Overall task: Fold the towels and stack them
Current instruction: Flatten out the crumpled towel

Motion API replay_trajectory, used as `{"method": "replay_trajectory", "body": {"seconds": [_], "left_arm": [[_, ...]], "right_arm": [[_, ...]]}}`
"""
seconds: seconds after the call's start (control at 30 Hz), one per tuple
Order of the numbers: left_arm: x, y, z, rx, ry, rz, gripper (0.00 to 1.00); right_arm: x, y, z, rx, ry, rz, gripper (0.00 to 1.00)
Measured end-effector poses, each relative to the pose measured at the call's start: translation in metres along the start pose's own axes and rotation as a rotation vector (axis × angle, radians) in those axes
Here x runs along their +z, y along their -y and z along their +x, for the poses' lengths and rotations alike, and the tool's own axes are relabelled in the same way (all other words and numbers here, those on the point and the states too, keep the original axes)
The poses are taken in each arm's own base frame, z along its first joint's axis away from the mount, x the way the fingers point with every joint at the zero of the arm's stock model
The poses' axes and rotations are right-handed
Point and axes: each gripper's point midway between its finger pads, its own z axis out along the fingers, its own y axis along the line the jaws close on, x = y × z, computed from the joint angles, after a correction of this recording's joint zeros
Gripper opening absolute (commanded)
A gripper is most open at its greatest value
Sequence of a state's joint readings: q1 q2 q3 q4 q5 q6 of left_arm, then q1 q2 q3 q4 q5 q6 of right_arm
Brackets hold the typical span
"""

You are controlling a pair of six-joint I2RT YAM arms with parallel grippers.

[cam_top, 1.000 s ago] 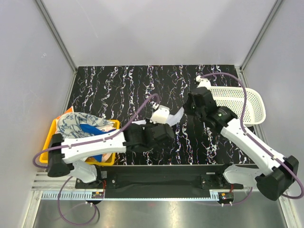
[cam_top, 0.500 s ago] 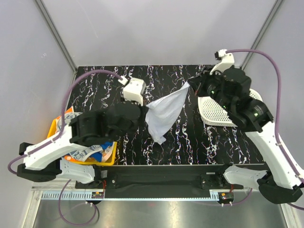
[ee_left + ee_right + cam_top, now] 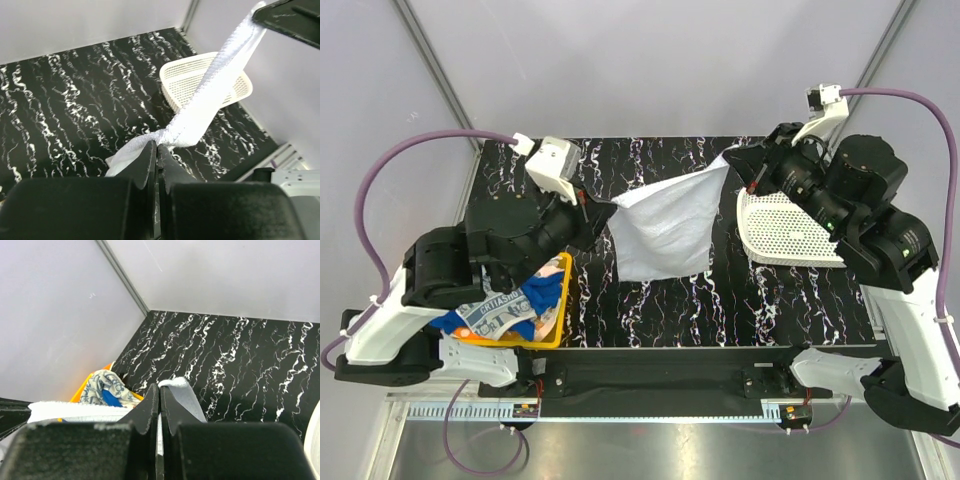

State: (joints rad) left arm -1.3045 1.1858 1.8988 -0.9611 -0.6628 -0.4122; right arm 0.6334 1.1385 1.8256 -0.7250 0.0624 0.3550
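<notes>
The plain off-white cloth towel [image 3: 665, 225] hangs over the middle of the black marbled table [image 3: 720, 300], with the left gripper [image 3: 604, 211] pinching its 9 o'clock corner and the right gripper [image 3: 736, 160] pinching its 1 o'clock corner. At 8 o'clock sits the yellow plastic bin [image 3: 564, 300], with crumpled patterned and blue towels [image 3: 510, 310] in it. At 3 o'clock lies the white perforated plastic basket [image 3: 790, 235].

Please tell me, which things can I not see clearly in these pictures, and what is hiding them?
- Top view: the left arm covers much of the yellow bin, so the towels in it cannot be counted.
- Top view: the right arm hides part of the white basket.
- Right wrist view: the right gripper blocks most of the white towel.
</notes>
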Motion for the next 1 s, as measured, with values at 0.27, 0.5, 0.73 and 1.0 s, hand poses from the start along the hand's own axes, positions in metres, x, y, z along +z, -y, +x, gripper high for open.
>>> {"method": "replay_trajectory", "body": {"seconds": [0.27, 0.5, 0.73, 1.0], "left_arm": [[-0.002, -0.002, -0.014, -0.019, 0.032, 0.024, 0.00], [0.061, -0.089, -0.020, -0.139, 0.030, -0.162, 0.00], [0.194, -0.189, 0.034, -0.294, -0.135, -0.284, 0.00], [0.315, -0.288, 0.140, -0.451, -0.334, -0.385, 0.00]], "right_arm": [[-0.003, -0.008, -0.011, 0.001, 0.019, -0.025, 0.00], [0.068, 0.023, 0.026, -0.027, -0.090, 0.096, 0.00], [0.207, 0.145, 0.108, -0.018, -0.280, 0.313, 0.00], [0.312, 0.253, 0.186, 0.007, -0.371, 0.393, 0.00]]}}
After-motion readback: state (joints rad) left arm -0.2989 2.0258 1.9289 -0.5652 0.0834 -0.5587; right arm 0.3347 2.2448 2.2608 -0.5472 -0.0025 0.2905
